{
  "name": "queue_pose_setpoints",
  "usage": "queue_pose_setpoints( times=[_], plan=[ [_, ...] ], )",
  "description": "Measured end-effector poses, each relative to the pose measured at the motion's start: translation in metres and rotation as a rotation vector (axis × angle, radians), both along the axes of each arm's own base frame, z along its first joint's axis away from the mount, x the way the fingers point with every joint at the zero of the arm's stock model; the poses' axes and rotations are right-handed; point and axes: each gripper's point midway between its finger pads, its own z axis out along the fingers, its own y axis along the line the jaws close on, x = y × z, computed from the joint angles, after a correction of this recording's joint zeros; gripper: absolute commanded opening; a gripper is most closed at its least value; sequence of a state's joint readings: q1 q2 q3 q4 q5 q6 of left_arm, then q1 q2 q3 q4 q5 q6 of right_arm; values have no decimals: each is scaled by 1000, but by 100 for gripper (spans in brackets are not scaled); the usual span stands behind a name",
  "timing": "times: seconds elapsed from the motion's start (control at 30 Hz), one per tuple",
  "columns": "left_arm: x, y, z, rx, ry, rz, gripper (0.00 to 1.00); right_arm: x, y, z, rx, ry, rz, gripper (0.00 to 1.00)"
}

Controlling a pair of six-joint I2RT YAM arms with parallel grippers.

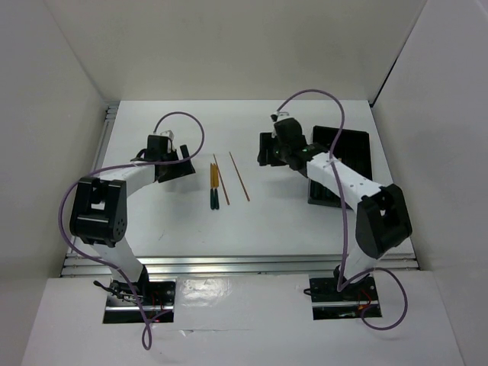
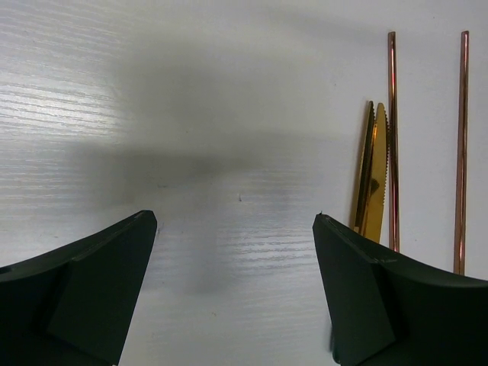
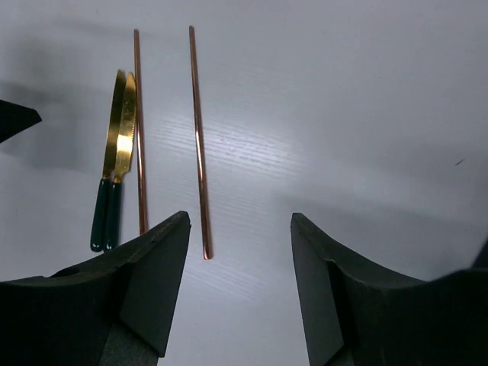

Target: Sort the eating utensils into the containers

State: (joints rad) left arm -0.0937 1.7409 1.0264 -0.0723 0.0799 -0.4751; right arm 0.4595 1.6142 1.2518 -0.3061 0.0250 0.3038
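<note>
Lengthwise, knives (image 1: 214, 187) blades far, sticks (image 1: 239, 177) alongside

Knives (image 1: 214, 189) together, just left of chopsticks (image 1: 239, 177); tray (image 1: 355, 149) well to right

**A robot test lab**

White panels (image 1: 53, 114) box in a white counter (image 1: 191, 229). Two machine arms (image 1: 107, 206) stand bolted at its near edge, by a slotted metal rail (image 1: 244, 264), trailing loose purple cables (image 1: 347, 229).
</note>
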Motion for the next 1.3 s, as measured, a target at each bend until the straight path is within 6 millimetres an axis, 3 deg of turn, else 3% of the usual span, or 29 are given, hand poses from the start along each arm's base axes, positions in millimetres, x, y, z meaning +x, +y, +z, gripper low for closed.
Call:
queue_pose_setpoints(
  times=[0.07,0.17,0.23,0.3,0.37,0.57,0.67,0.77,1.1,1.3],
  plan=[
    [0,0,2,-1,-7,0,99,-6,17,-14,-11,29,11,65],
    [1,-1,7,-5,-25,-3,99,-16,38,-28,-17,60,26,80],
    [0,-1,9,-7,-31,-4,99,-19,51,-33,-23,63,37,82],
    [0,-1,11,-9,-38,-5,99,-22,68,-37,-31,60,55,82],
    [-2,-1,12,-8,-43,-4,99,-22,89,-41,-29,59,76,75],
    [-4,0,13,-7,-44,-1,99,-8,137,-68,-48,78,94,69],
    [-4,0,13,-8,-42,1,99,-14,142,-83,-69,103,102,61],
    [-4,1,12,-5,-42,5,99,-23,150,-85,-64,111,114,50],
    [-4,3,12,6,-41,14,99,-38,173,-87,-17,144,154,45],
    [-4,4,11,11,-41,19,99,-42,179,-119,-50,198,159,41]
  ],
)
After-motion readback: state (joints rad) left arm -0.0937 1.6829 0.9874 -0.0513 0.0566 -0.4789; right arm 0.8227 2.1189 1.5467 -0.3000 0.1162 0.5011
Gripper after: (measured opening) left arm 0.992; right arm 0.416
